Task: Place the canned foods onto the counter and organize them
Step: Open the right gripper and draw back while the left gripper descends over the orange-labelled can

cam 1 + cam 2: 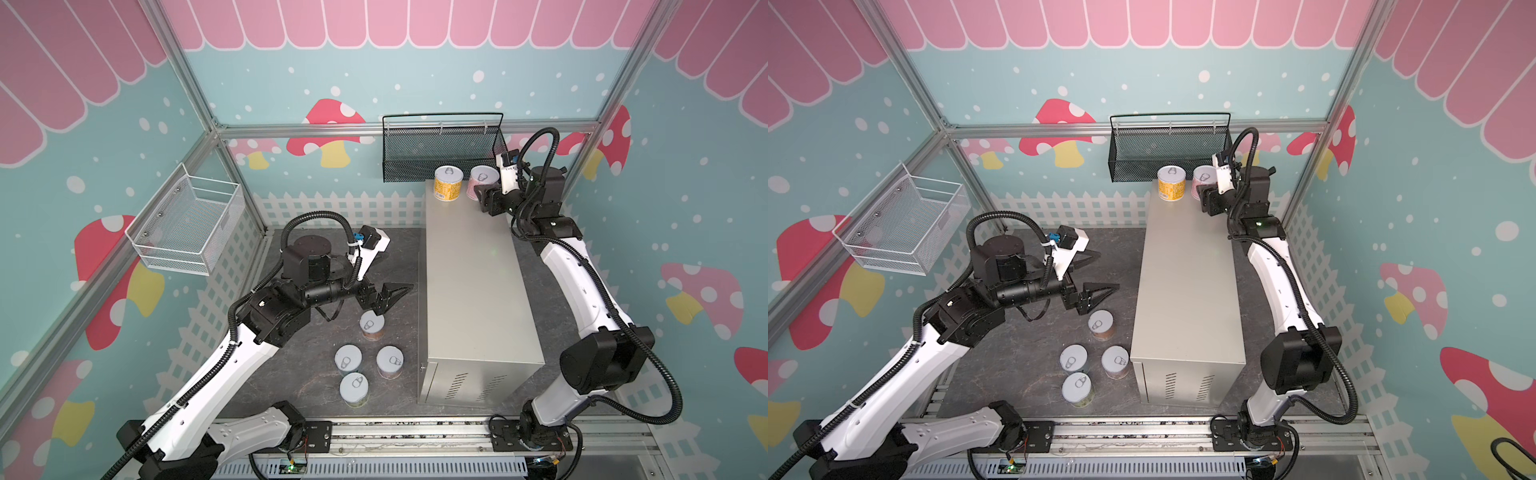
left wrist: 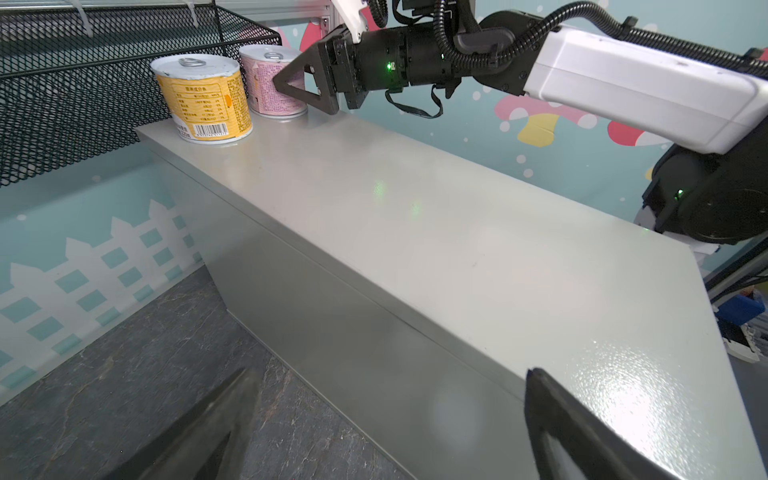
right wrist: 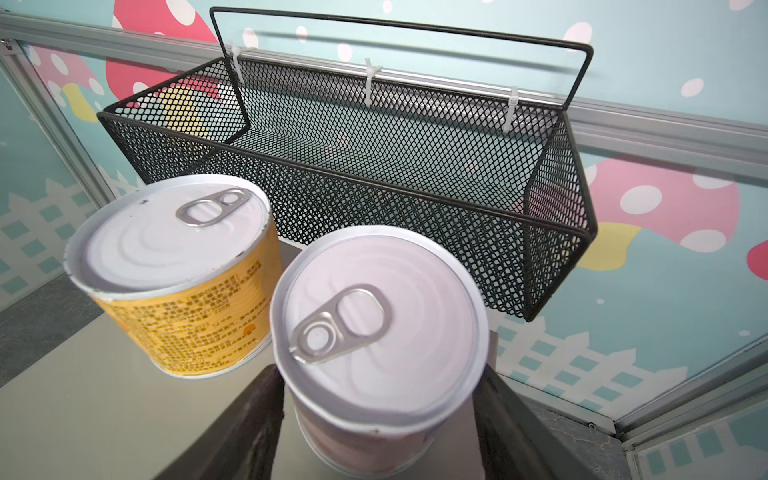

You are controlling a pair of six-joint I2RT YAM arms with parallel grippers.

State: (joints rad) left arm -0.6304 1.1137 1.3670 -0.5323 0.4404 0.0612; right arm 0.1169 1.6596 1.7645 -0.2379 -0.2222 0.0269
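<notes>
Two canned foods stand at the far end of the counter (image 1: pixel 473 282) (image 1: pixel 1187 282) (image 2: pixel 457 232): a yellow can (image 1: pixel 448 183) (image 1: pixel 1171 183) (image 2: pixel 203 95) (image 3: pixel 174 270) and, beside it, a pink can (image 1: pixel 482 178) (image 1: pixel 1202 178) (image 2: pixel 266 83) (image 3: pixel 378 324). My right gripper (image 1: pixel 478 195) (image 3: pixel 378 374) is shut on the pink can, one finger against each side, and the can rests on the counter top. Several more cans (image 1: pixel 372 326) (image 1: pixel 1100 324) stand upright on the dark floor left of the counter. My left gripper (image 1: pixel 399 270) (image 1: pixel 1106 270) (image 2: pixel 392 374) hangs open and empty high above them, facing the counter's side.
A black mesh basket (image 1: pixel 440 153) (image 3: pixel 374 166) hangs on the back wall just behind the two cans. A white wire basket (image 1: pixel 187 224) is fixed to the left wall. The counter's vent slots (image 1: pixel 478 384) face the front rail.
</notes>
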